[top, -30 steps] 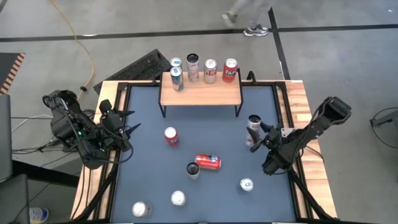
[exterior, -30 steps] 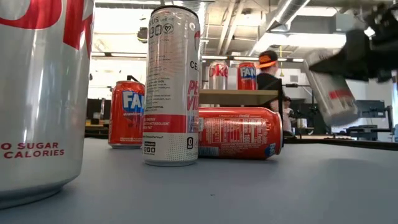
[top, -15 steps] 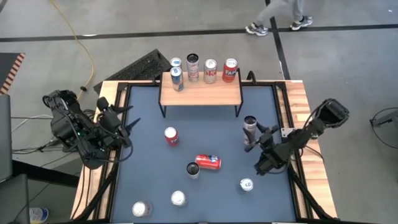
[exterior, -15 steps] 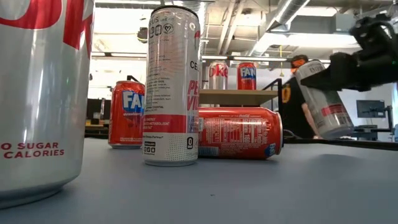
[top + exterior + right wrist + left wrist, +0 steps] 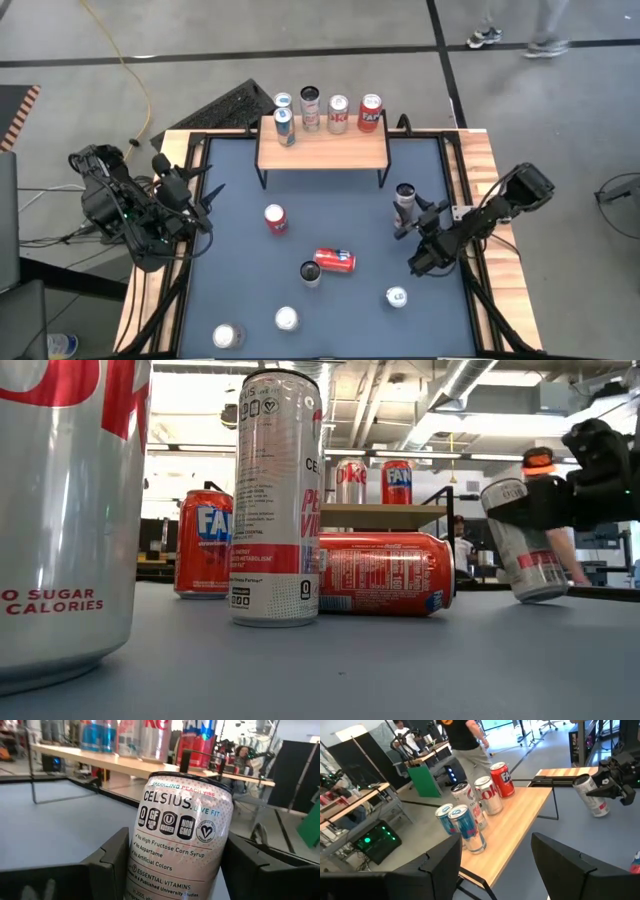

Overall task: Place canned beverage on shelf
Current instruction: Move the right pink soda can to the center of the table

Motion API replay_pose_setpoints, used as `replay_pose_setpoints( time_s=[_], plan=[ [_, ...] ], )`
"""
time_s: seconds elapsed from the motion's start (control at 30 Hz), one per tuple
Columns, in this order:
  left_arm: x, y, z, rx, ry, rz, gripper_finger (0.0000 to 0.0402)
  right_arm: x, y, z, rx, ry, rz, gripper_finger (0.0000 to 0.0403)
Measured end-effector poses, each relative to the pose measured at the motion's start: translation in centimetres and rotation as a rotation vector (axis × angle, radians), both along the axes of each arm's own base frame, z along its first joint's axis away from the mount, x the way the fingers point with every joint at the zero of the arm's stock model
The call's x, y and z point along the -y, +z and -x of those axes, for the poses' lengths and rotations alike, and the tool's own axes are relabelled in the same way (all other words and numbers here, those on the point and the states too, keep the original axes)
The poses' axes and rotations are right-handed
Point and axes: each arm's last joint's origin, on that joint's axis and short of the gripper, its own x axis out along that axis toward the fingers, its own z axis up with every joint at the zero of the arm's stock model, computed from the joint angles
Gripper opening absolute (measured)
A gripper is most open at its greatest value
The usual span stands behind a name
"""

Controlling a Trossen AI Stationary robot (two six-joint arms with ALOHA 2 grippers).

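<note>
Five cans already stand on the low rack with the light wooden top and thin black legs (image 5: 322, 150) at the far edge of the blue table mat (image 5: 240, 270): two blue-and-silver ones, a slim silver one, a silver cola one and a red one. Right gripper (image 5: 412, 221) has its two dark fingers clamped around a tall slim silver Celsius can (image 5: 405, 204), tilted a bit, bottom edge at or barely above the mat in the low view, near the rack's right front leg but not on it. Left gripper (image 5: 192, 195) hangs over the left side of the table, fingers spread apart, nothing between them. Rest of the mat: a red can (image 5: 275, 219) upright, another red can on its side (image 5: 335, 261) with a tall silver can (image 5: 311, 272) touching it, plus three silver cans near the front.
</note>
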Motion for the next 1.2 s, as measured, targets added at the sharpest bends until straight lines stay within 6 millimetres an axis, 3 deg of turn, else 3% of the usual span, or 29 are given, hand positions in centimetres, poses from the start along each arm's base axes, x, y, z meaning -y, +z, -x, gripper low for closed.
replay_pose_setpoints(
  time_s=[0.47,0.67,0.97,1.2],
  plan=[
    [0.0,0.0,0.0,0.019,0.006,0.031,0.0229,-1.0,-0.6,-0.7,0.044,0.029,-0.038,0.0269],
    [0.0,-0.1,0.0,0.012,0.0,0.054,0.0229,-1.7,-0.3,-1.3,0.016,0.031,-0.085,0.0271],
    [0.1,-0.1,-0.1,0.049,0.009,0.13,0.0229,-3.3,-0.2,-0.5,0.011,0.137,-0.067,0.0271],
    [1.6,-0.7,-1.5,-0.021,-0.017,0.078,0.023,-3.6,-0.3,-0.3,-0.012,0.151,-0.096,0.0272]
  ],
)
